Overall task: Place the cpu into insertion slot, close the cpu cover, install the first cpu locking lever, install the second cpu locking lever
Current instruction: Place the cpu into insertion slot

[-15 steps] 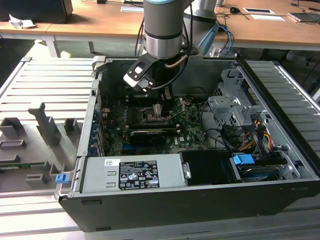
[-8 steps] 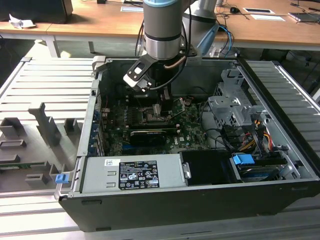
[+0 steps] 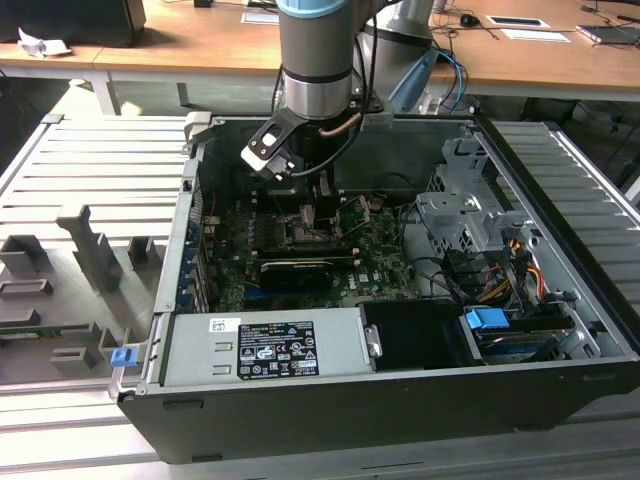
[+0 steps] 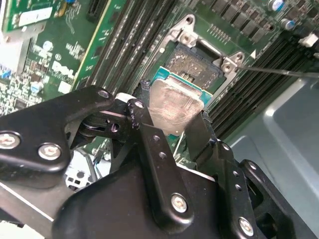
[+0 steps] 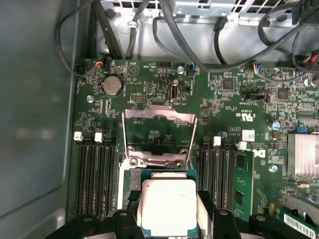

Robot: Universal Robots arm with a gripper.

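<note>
My gripper point(image 4: 171, 115) is shut on the cpu point(image 4: 172, 107), a silvery square chip with a green edge, pinched between two black fingers point(image 4: 145, 130). The chip hangs tilted over the near side of the insertion slot point(image 4: 195, 62), a dark square socket with a metal rim on the green board. Whether chip and slot touch I cannot tell. In the first wrist view the cpu point(image 5: 168, 206) sits in the gripper point(image 5: 168, 211), and the cpu cover point(image 5: 158, 114) stands swung open beyond it. A thin lever rod point(image 4: 279, 72) sticks out beside the socket. In the exterior view the gripper point(image 3: 312, 212) is low inside the case.
Black memory slots point(image 5: 94, 174) flank the socket on both sides. A long black card point(image 3: 295, 270) lies in front of it, a grey power supply point(image 3: 260, 345) nearer still. A drive cage point(image 3: 470, 220) and cables point(image 5: 199, 35) crowd the exterior view's right. A finned heat sink point(image 5: 301, 154) is nearby.
</note>
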